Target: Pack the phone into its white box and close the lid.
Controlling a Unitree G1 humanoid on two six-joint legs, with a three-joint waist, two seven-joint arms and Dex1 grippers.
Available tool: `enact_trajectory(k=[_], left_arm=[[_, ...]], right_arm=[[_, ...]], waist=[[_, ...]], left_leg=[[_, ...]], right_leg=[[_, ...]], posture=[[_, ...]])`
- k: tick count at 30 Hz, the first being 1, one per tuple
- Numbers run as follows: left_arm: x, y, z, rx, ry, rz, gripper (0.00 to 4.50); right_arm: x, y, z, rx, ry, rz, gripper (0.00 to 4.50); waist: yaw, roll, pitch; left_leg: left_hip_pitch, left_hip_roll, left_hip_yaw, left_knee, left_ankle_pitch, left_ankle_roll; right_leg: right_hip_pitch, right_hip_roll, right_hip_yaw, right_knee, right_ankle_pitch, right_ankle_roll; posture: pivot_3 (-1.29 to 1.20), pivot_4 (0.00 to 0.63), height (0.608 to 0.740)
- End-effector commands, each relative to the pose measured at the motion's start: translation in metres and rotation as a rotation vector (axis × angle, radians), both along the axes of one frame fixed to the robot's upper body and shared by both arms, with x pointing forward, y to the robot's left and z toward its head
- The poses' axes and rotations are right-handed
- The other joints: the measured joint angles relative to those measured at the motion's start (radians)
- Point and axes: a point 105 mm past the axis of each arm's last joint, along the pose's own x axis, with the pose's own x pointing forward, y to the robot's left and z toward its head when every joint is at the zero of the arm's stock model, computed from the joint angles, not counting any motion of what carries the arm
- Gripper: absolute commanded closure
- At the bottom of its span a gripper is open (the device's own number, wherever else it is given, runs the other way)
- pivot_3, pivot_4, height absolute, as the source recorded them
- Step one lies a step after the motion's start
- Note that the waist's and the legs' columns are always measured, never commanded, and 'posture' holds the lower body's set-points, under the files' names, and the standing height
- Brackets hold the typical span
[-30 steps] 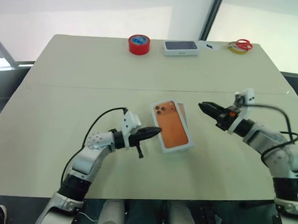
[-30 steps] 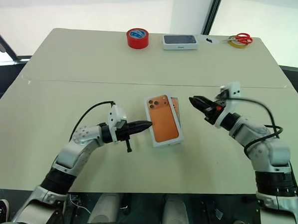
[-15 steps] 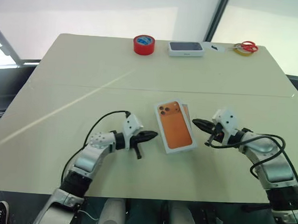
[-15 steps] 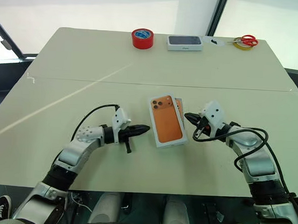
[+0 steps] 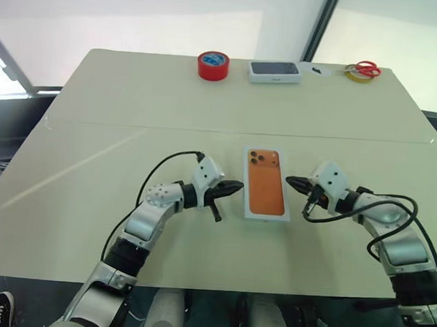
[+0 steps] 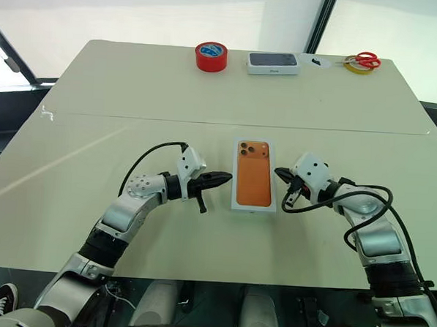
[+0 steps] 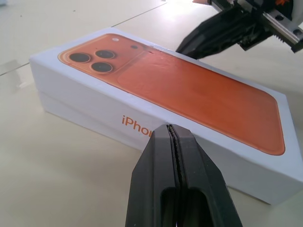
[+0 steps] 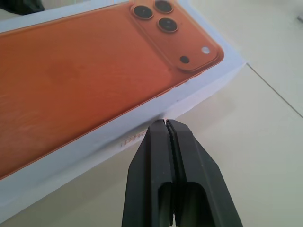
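Beige tabletop [image 5: 96, 128] spreads under everything, with a seam line running across it beyond the arms. At its middle lies the white box [image 5: 266, 213], closed — the lid [image 7: 156, 75] sits down over the base, whose lower edge shows as a thin step along the long side in the left wrist view. The lid's top carries an orange picture of a phone back with a cluster of dark lenses at the far end, and orange lettering runs along the side wall. The phone itself cannot be seen.

The left gripper [image 5: 235, 186] comes in from the left, its two black fingers pressed together, tip just beside the box's long left side; actual contact cannot be told. The right gripper [image 5: 291, 183] comes in from the right, fingers likewise pressed together and holding nothing — its tip is at the box's right side near the lens end.

Along the far edge of the table, well apart from the box, stand a red tape roll [image 5: 213, 65], a dark-topped white box [image 5: 274, 71], then red-handled scissors [image 5: 366, 68] lying on a yellowish tape ring [image 5: 353, 74].
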Motion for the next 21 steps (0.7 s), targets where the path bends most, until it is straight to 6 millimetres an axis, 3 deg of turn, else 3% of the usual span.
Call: enact_trajectory(k=[1,15,21], left_arm=[[0.001,-0.002,0.011,-0.011,-0.056,-0.003,4.5],[0.016,-0.01,0.013,-0.007,-0.072,0.066,4.5],[0.017,0.002,0.009,0.01,-0.072,0.096,4.5]], right_arm=[[0.003,0.008,0.011,0.008,-0.059,0.012,4.45],[0.019,0.023,0.011,0.032,-0.095,-0.009,4.45],[0.017,0.018,-0.006,-0.058,-0.066,-0.02,4.45]], waist=[[0.0,0.0,0.0],[0.0,0.0,0.0],[-0.001,0.0,0.0]], left_leg=[[0.0,0.0,0.0,0.0,0.0,0.0],[0.0,0.0,0.0,0.001,0.0,0.0],[0.0,0.0,0.0,0.001,0.0,0.0]], right_leg=[[0.0,0.0,0.0,0.0,0.0,0.0],[0.0,0.0,0.0,0.001,0.0,0.0],[0.0,0.0,0.0,0.001,0.0,0.001]], posture=[[0.0,0.15,0.74],[0.0,0.15,0.74],[0.0,0.15,0.74]])
